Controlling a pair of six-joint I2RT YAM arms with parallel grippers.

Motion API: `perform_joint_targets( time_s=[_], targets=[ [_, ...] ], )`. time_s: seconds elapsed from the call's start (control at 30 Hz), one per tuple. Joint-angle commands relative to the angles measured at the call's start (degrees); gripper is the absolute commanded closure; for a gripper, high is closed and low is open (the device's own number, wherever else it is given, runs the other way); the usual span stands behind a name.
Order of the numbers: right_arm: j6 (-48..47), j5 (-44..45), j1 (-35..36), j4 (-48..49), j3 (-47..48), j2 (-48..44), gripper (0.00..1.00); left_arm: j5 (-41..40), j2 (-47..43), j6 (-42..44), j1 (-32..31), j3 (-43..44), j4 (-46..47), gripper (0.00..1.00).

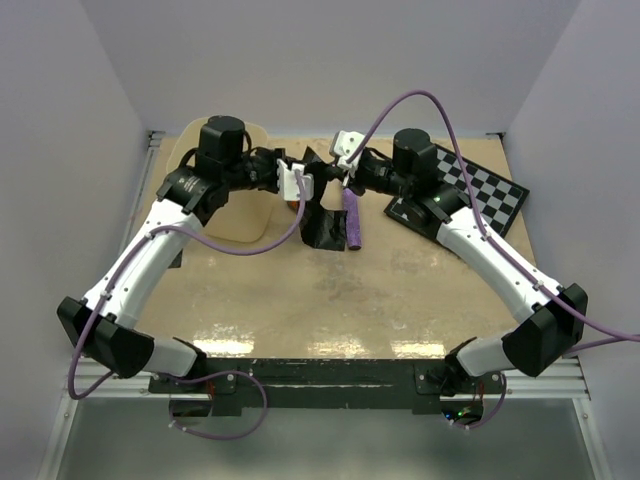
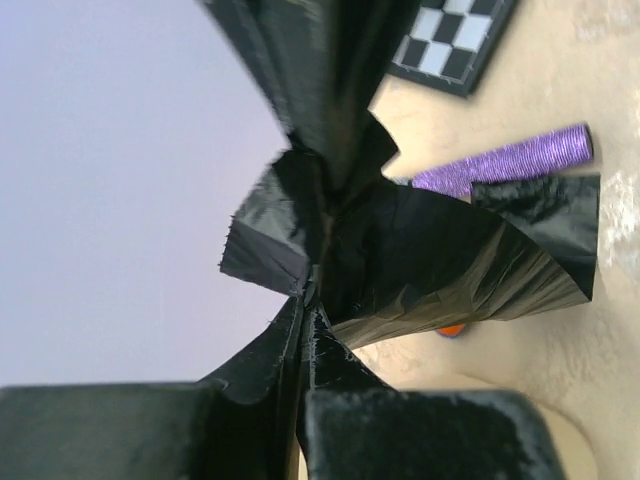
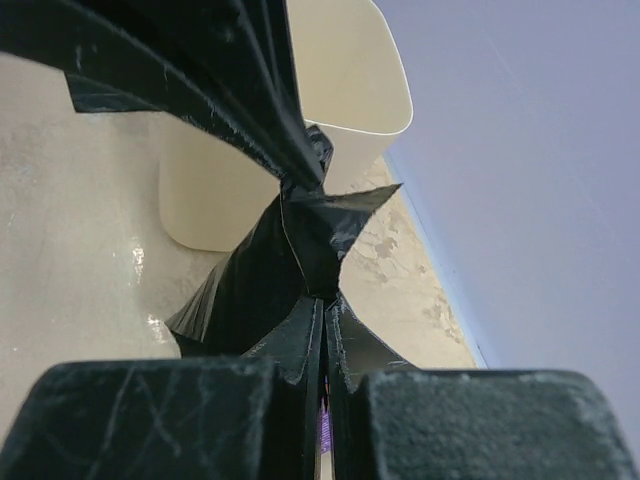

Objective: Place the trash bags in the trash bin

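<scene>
A dark, glossy trash bag (image 1: pixel 326 218) hangs stretched between both grippers above the table's far middle, its lower end reaching the tabletop. My left gripper (image 1: pixel 300 184) is shut on the bag's left edge; the left wrist view shows the fingertips (image 2: pixel 307 300) pinching the film (image 2: pixel 430 250). My right gripper (image 1: pixel 345 166) is shut on the right edge; in the right wrist view the gripper (image 3: pixel 322 305) clamps the bag (image 3: pixel 260 280). The cream-beige trash bin (image 1: pixel 232 205) stands at the far left, partly under my left arm, and also shows in the right wrist view (image 3: pixel 345 80). The bag is outside the bin, to its right.
A purple glittery cylinder (image 1: pixel 352 222) lies just right of the bag and shows in the left wrist view (image 2: pixel 510 160). A black-and-white chequered board (image 1: pixel 475 195) lies at the far right under my right arm. A small orange object (image 2: pixel 452 330) sits beneath the bag.
</scene>
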Motion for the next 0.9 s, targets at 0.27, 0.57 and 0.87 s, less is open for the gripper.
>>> perform_joint_targets(
  time_s=[0.27,0.57,0.87],
  targets=[
    [-10.17,-0.43,0.01,-3.8,3.26,-2.22,1.0,7.38,2.14,-15.84,2.99,17.71,-10.35,0.29],
    [-20.65,1.06,1.59,-8.29,5.9,-2.04,1.0,14.67,11.1,-6.08,3.25,30.73,-28.72,0.32],
    [-15.64,2.47,1.68,-5.3,5.99,-2.22,1.0,14.07,10.25,-5.19,2.73,25.77,-29.39,0.39]
  ],
)
